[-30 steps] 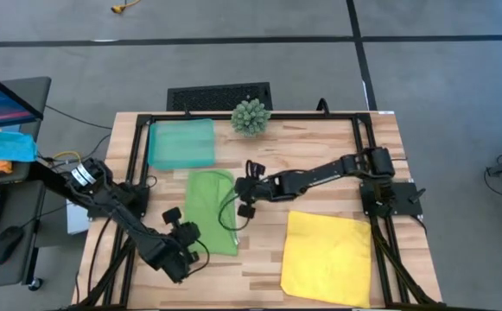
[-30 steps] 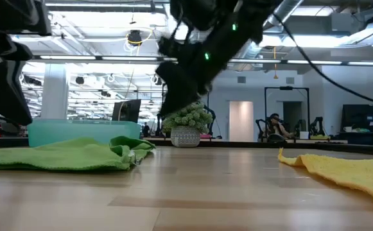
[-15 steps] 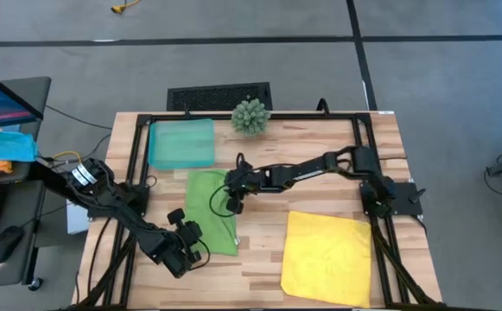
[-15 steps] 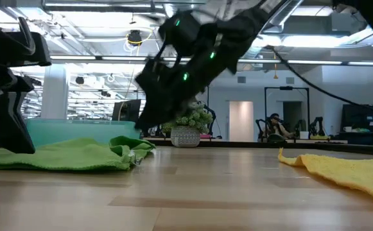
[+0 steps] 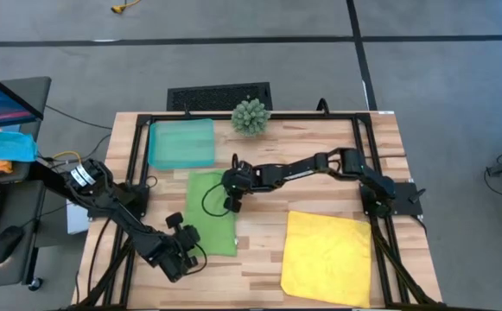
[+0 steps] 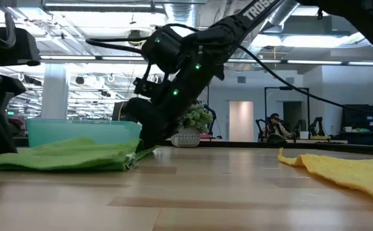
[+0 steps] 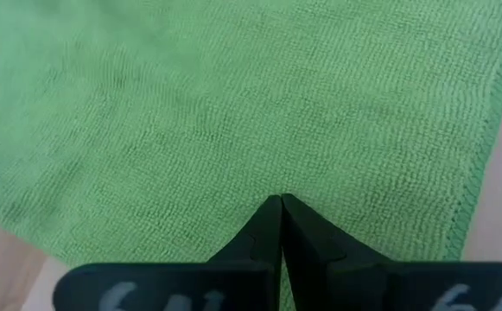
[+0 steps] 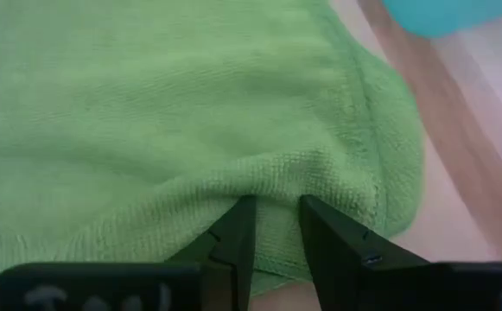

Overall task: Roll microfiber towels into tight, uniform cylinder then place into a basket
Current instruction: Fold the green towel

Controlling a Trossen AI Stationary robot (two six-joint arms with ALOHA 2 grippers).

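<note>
Wooden tabletop (image 5: 320, 194) carries everything, and the green towel (image 5: 210, 212) serves as the landmark: it lies flat just in front of the teal basket (image 5: 181, 142), which holds nothing yet, with the yellow towel (image 5: 327, 257) well off to its right near the front edge. A spiky plant (image 5: 251, 116) stands behind, beside the basket.

Over the last second the right gripper (image 5: 231, 192) has swung in from the bare wood to the right of the green towel and dropped onto that towel's right-hand edge near the far corner. Its wrist view shows the fingers (image 8: 233, 238) set narrow, with a ridge of cloth bunched between them, but it is not yet pinching the hem. The fold that stood up at that corner a moment ago now lies lower in the low view.

The left gripper (image 5: 181, 244) has edged onto the towel's near left corner; its fingers (image 7: 268, 229) are pressed together, tips against the cloth, seemingly pinning rather than gripping.

My reading: the right end is not yet secured, so rolling can't begin yet. Neither towel is rolled yet.
</note>
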